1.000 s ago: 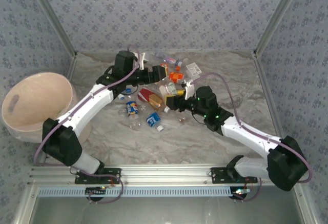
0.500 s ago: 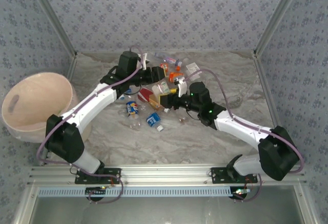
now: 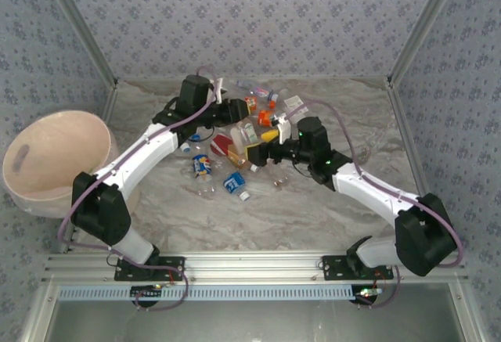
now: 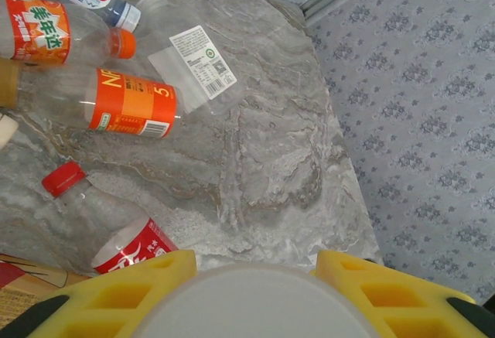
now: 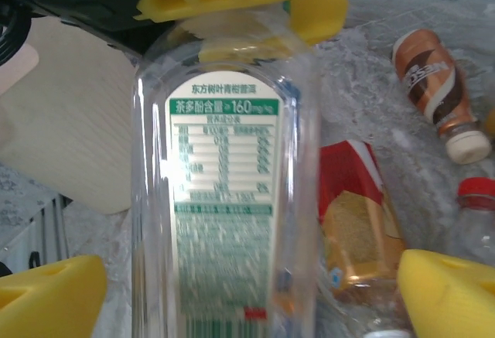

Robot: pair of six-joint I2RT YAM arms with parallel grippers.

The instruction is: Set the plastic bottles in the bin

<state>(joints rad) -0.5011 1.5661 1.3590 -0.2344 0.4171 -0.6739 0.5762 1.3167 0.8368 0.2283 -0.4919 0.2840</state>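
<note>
Several bottles (image 3: 203, 165) crowded the marbled counter (image 3: 258, 217) between papered walls (image 3: 258, 21); left claw (image 4: 255, 276) gripped a green-labelled bottle (image 5: 224, 199), base cropped; right claw (image 5: 247, 299) gaped wide.

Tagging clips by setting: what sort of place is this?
Probably a staged robot test cell, not a home: patterned backdrop walls, an aluminium rail along the near edge, and a marble-print table strewn with bottles beside a bin.

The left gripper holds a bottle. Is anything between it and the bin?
Nothing tall does. The bottle is in the left gripper, between the right gripper's open fingers; toward the bin lie only loose bottles flat on the table.
</note>
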